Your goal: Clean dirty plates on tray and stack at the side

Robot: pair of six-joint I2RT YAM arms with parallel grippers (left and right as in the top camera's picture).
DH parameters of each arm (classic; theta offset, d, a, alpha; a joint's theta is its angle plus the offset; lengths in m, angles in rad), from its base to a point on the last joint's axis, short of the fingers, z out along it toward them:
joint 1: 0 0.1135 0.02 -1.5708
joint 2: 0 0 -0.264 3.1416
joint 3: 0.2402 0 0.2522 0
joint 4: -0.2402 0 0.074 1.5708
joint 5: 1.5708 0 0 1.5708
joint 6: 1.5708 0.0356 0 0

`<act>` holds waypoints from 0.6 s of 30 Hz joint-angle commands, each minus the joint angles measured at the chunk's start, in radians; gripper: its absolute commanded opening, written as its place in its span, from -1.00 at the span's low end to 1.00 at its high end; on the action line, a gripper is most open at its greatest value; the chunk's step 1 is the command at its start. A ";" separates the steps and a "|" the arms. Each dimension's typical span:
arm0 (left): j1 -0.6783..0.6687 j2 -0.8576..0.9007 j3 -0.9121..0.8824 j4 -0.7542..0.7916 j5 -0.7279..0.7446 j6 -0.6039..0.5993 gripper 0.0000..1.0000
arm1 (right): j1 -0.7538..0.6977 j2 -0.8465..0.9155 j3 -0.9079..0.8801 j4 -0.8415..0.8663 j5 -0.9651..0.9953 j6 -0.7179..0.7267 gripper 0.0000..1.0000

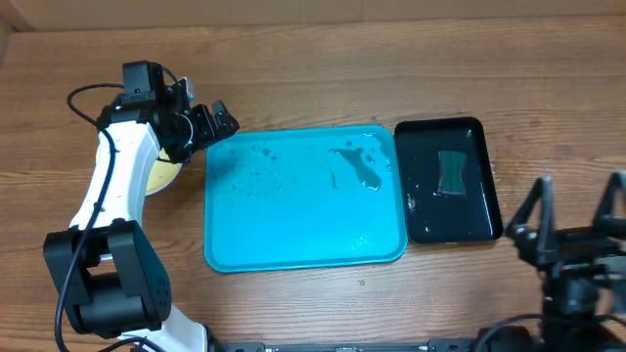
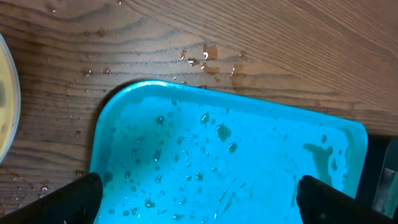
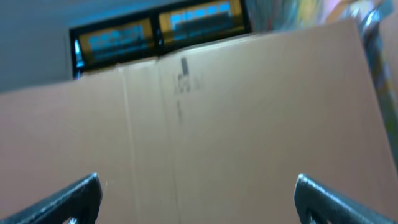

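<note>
Two grippers show, both with their jaws spread wide and nothing between them. The left gripper (image 1: pixel 217 125) sits in the upper left of the overhead frame. It is over the wooden table (image 1: pixel 391 68), just beside the upper left corner of the teal tray (image 1: pixel 293 244), and its arm reaches up along the left side. In the left wrist view its dark fingers (image 2: pixel 78 199) stand at the two lower corners of the frame, with the tray's rounded corner and wet floor in the gap. The right gripper (image 1: pixel 575 205) is at the lower right edge of the overhead frame, well apart from both trays. In its own blurred wrist view the fingers (image 3: pixel 74 196) frame a brown cardboard wall (image 3: pixel 236 124).

The teal tray lies flat on the table in the middle of the overhead frame. Its floor carries scattered water drops (image 2: pixel 222 132) and a darker puddle (image 1: pixel 364 168) toward its upper right corner. More drops lie on the wood above the tray's corner in the left wrist view.

One pale yellow plate (image 1: pixel 161 176) shows left of the tray, on the table and apart from it, mostly hidden under the left arm. Only its rim appears at the left edge of the left wrist view. Whether other plates lie under it I cannot tell.

Just right of the teal tray lies a glossy black tray (image 1: pixel 479 225), wet, with a dark green sponge (image 1: pixel 451 173) in its upper half.
</note>
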 commanded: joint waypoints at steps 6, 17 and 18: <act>0.000 0.008 0.012 0.002 -0.004 0.000 0.99 | -0.008 -0.123 -0.323 0.086 -0.050 -0.006 1.00; 0.000 0.008 0.012 0.002 -0.004 0.000 1.00 | -0.008 -0.138 -0.384 -0.191 -0.059 -0.007 1.00; 0.000 0.008 0.012 0.002 -0.004 0.000 1.00 | -0.008 -0.138 -0.384 -0.232 -0.059 -0.007 1.00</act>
